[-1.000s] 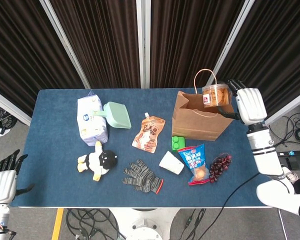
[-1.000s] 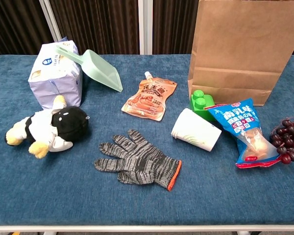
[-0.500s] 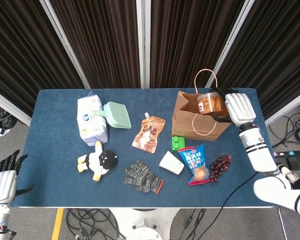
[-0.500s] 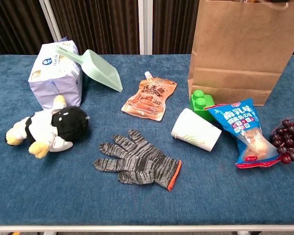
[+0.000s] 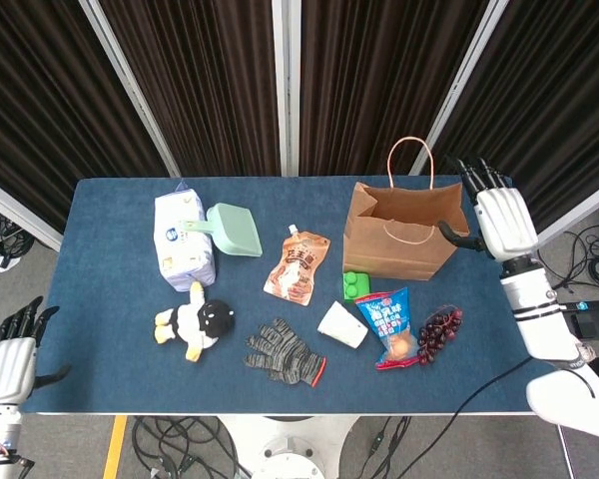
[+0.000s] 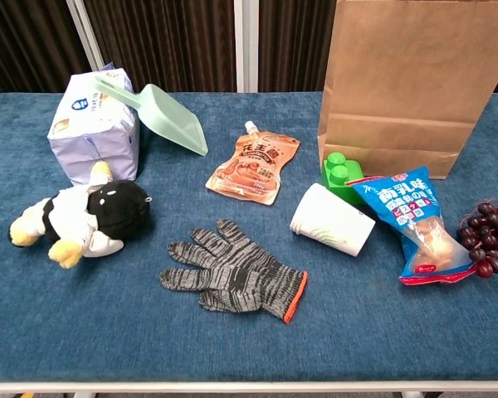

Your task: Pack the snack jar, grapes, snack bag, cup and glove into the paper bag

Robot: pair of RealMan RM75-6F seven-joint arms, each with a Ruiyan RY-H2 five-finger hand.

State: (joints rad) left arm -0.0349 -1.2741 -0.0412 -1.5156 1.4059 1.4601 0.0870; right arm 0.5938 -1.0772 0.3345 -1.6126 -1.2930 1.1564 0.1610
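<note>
The brown paper bag (image 5: 404,242) (image 6: 407,83) stands upright at the back right of the blue table. The snack jar is out of sight in both views. My right hand (image 5: 501,218) hovers just right of the bag's rim, fingers apart and empty. In front of the bag lie the blue snack bag (image 5: 389,326) (image 6: 411,224), the dark grapes (image 5: 439,332) (image 6: 486,246), the white cup (image 5: 342,324) (image 6: 332,220) on its side, and the grey knit glove (image 5: 286,352) (image 6: 234,271). My left hand (image 5: 8,357) hangs open off the table's left front corner.
A green block (image 5: 355,285) sits against the bag's front. An orange drink pouch (image 5: 298,263), a mint scoop (image 5: 236,229), a tissue pack (image 5: 184,240) and a plush cow (image 5: 195,324) occupy the left and centre.
The snack jar held over the bag a second ago has gone from my right hand and from view. That hand has spread its fingers and drawn back to the right of the bag.
</note>
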